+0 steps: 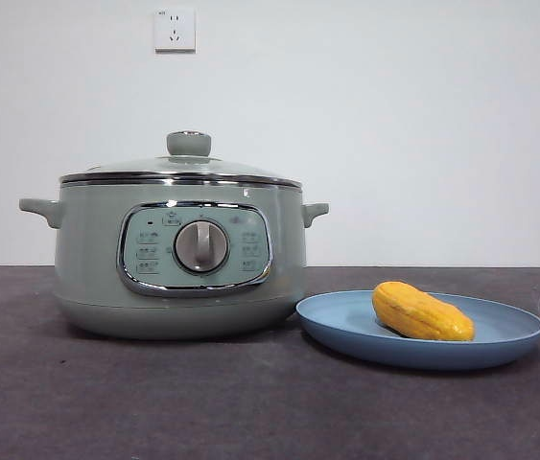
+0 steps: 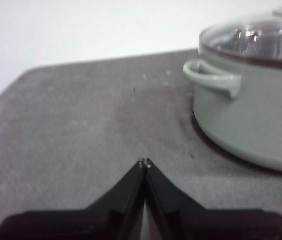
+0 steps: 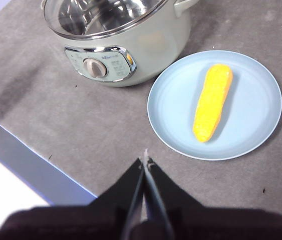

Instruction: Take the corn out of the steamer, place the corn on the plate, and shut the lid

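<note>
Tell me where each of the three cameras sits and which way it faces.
Front: low, level across the table at steamer, lid, corn on plate; no arm.
Left wrist: above left gripper, fingers shut, beside steamer handle.
Right wrist: high, looking down past right gripper, fingers shut.
All share the steamer.

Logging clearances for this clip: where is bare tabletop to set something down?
Free: the dark table in front of the steamer and plate, and beside the steamer's handle near the left end effector. Crowded: the plate's rim nearly meets the steamer, and the corn fills the plate's middle.
</note>
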